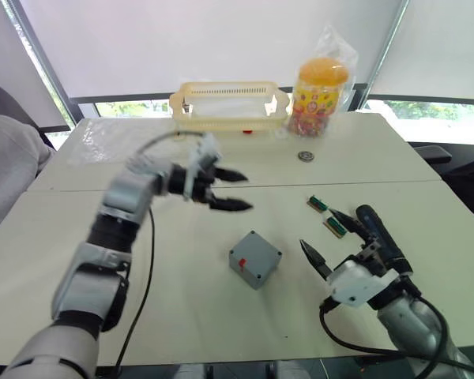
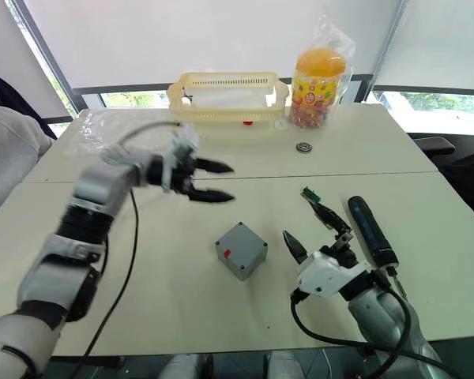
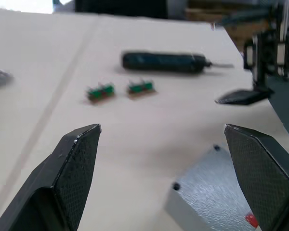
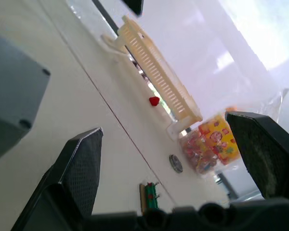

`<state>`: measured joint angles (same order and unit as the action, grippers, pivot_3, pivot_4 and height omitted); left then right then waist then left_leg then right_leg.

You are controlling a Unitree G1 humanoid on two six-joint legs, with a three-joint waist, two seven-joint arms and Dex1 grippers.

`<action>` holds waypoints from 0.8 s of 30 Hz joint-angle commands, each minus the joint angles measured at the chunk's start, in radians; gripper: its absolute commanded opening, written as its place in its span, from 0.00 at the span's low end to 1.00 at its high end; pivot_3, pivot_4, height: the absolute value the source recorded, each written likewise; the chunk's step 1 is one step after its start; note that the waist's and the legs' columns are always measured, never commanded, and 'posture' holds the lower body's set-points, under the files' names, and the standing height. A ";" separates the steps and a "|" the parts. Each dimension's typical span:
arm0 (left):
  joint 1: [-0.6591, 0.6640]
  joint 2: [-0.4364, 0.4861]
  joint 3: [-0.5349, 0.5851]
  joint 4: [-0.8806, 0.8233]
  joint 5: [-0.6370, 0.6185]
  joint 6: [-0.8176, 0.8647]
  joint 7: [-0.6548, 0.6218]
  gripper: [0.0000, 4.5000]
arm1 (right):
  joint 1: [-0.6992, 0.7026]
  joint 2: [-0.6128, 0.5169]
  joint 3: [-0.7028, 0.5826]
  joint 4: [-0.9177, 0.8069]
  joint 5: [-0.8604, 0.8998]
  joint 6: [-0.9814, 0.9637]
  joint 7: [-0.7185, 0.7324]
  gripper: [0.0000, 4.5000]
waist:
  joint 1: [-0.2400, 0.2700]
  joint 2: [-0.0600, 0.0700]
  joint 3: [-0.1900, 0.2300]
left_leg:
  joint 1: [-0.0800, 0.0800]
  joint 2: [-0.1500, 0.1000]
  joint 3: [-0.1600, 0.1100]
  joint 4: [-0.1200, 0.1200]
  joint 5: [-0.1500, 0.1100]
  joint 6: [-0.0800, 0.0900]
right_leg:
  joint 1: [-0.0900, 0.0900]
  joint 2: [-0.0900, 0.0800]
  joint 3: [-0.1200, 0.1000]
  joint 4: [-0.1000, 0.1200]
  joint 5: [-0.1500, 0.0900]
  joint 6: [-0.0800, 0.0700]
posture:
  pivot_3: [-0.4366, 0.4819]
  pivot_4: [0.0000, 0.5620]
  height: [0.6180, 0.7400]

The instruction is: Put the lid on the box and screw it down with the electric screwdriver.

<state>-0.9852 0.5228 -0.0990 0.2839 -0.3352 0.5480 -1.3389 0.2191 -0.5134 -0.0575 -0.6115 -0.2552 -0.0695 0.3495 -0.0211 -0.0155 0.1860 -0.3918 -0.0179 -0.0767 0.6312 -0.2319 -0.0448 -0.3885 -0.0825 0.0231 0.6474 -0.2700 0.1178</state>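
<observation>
Left eye view: basket (image 1: 229, 105) behind box (image 1: 254, 259).

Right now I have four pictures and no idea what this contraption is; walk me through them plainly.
This is a humanoid robot with two arms, each ending in a gripper of two black fingers. Two pictures come from a camera pair on its head, looking down over a pale table. The other two come from cameras on each wrist, looking out between that gripper's fingers.

On the table sit a small grey square plastic box with its lid on and a red mark on one side, a long dark pen-shaped electric screwdriver, two small green circuit boards, a pale yellow slatted basket and a bagged jar with an orange lid.

The left gripper and right gripper are both open and hold nothing.
</observation>
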 commanded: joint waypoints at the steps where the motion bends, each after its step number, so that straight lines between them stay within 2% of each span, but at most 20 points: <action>1: 0.075 0.053 -0.005 0.000 0.048 -0.036 0.047 0.94 | -0.009 0.022 -0.020 -0.094 0.280 0.233 0.123 0.98 | 0.003 0.001 -0.001 | 0.000 0.000 0.000 0.000 0.000 0.000 | 0.000 0.000 0.000 0.000 0.000 0.000 | 0.48 0.27 1.00; 4: 0.134 0.060 -0.052 0.044 0.147 -0.157 0.124 0.94 | -0.023 0.025 -0.026 -0.100 0.379 0.337 0.161 0.98 | 0.010 0.000 0.000 | 0.000 0.000 0.000 0.000 0.000 0.000 | 0.000 0.000 0.000 0.001 0.000 0.000 | 0.48 0.27 1.00; 7: 0.162 0.009 -0.075 0.122 0.207 -0.259 0.213 0.94 | -0.020 -0.018 0.014 -0.074 0.362 0.363 0.200 0.98 | 0.021 -0.001 0.000 | -0.002 0.000 -0.001 0.001 0.000 0.000 | -0.001 0.000 -0.001 0.001 0.000 0.000 | 0.48 0.27 1.00; 11: 0.192 -0.033 -0.089 0.184 0.244 -0.342 0.260 0.94 | 0.003 -0.062 0.040 -0.062 0.359 0.382 0.239 0.98 | 0.025 -0.001 0.001 | -0.002 -0.001 0.000 0.001 0.000 0.000 | -0.001 -0.001 -0.001 -0.001 0.000 0.000 | 0.48 0.27 1.00; 18: 0.261 -0.079 -0.114 0.137 0.254 -0.340 0.272 0.94 | 0.008 -0.075 0.102 -0.034 0.329 0.388 0.251 0.98 | 0.011 -0.001 0.001 | -0.002 -0.001 0.000 0.000 0.000 0.000 | -0.002 -0.001 -0.001 0.000 0.000 0.000 | 0.48 0.27 1.00; 24: 0.320 -0.115 -0.180 0.082 0.296 -0.350 0.275 0.94 | -0.038 -0.072 0.187 0.086 0.253 0.323 0.243 0.98 | 0.010 -0.001 0.001 | -0.002 -0.001 0.000 0.000 0.000 0.000 | -0.002 -0.001 -0.001 0.000 0.000 0.000 | 0.48 0.27 1.00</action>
<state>-0.6716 0.4190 -0.2616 0.4174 -0.0460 0.2069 -1.0616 0.1941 -0.5870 0.1099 -0.5388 0.0188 0.2958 0.5939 -0.0112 -0.0164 0.1865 -0.3936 -0.0185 -0.0765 0.6313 -0.2319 -0.0448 -0.3901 -0.0831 0.0222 0.6469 -0.2701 0.1177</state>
